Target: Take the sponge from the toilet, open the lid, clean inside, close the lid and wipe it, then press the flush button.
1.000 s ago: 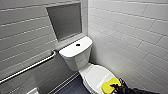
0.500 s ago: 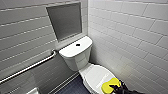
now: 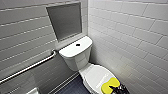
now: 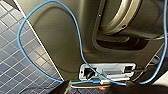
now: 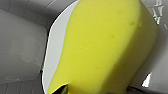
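Over a dark blue tiled floor (image 4: 15,62) in the left wrist view, a blue cable (image 4: 75,32) loops across the robot's dark body. Whether the left pincer (image 4: 102,90) at the frame's lower edge is released or clenched cannot be told.

At the left of the head view, a metal grab bar (image 3: 27,67) slants along the grey tiled wall. Above it and to its right, a grey recessed niche (image 3: 65,21) sits in the wall. Just below the niche stands the toilet (image 3: 75,58), in the corner beside the white tiled side wall, with the flush button (image 3: 78,45) as a small dark spot in the middle of the tank top. To the lower right, the lid (image 3: 95,75) lies shut over the bowl. The sponge (image 3: 110,85) rests on the lid's near end, at the lower right of the frame. The right pincer (image 3: 118,89) is a dark shape at the sponge's lower right end. In the right wrist view its tips flank the yellow foam, grasping it against the lid.
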Controlling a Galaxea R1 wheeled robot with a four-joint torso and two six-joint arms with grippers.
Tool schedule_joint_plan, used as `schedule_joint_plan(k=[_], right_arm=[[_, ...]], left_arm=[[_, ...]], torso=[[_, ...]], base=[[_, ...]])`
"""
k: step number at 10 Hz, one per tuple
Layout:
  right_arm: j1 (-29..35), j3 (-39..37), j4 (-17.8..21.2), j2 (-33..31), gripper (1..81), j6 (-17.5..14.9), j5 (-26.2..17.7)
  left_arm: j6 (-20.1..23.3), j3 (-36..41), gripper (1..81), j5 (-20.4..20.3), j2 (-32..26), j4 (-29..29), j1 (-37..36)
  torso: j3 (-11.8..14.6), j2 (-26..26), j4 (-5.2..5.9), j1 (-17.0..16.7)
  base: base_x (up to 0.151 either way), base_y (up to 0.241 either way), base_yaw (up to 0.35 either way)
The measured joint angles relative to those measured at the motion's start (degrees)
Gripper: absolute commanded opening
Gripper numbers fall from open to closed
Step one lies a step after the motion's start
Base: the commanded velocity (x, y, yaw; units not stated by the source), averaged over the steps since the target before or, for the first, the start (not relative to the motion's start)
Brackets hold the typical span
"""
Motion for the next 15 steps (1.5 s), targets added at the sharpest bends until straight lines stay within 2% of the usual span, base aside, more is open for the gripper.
schedule_joint_plan(k=[2,3,6,8,10,12,15], right_arm=[[-0.9,-2.0,-1.6,0.9,81.1,0.0,3.1],[-1.1,-2.8,-2.4,1.3,1.0,-0.8,3.5],[-1.6,-3.9,-2.7,2.0,1.0,0.2,5.2],[-1.4,-0.5,-3.1,-0.7,1.0,0.2,3.6],[-0.6,6.5,-3.4,-6.4,1.0,0.3,2.0],[0.5,14.7,-6.7,-12.8,1.0,0.4,1.2],[-3.3,18.8,-10.3,-22.4,1.0,0.5,-0.3]], left_arm=[[0.0,0.0,81.1,0.0,-0.4,-0.4,0.0],[0.0,0.0,81.1,0.0,-0.5,-0.5,0.0],[0.0,0.0,81.1,0.1,-0.1,-0.5,0.0],[0.0,0.0,81.1,0.0,-0.1,-0.5,0.0],[0.0,0.0,81.1,-0.1,-0.1,-0.5,-0.1],[0.0,0.2,81.1,0.0,-0.1,-0.5,-0.9],[0.1,2.2,81.1,0.0,-0.5,-0.5,-2.1]], torso=[[0.0,0.0,0.0,0.0],[0.0,0.0,0.0,0.0],[0.0,0.0,0.0,0.0],[0.0,0.0,0.0,0.0],[0.0,0.0,0.0,0.0],[0.0,0.0,0.0,0.0],[0.0,0.0,0.0,0.0]], base=[[0.0,0.0,0.0],[0.0,0.0,0.0],[0.0,0.0,0.0],[0.0,0.0,0.0],[0.0,0.0,0.0],[0.0,0.0,0.0],[0.0,0.0,0.0]])
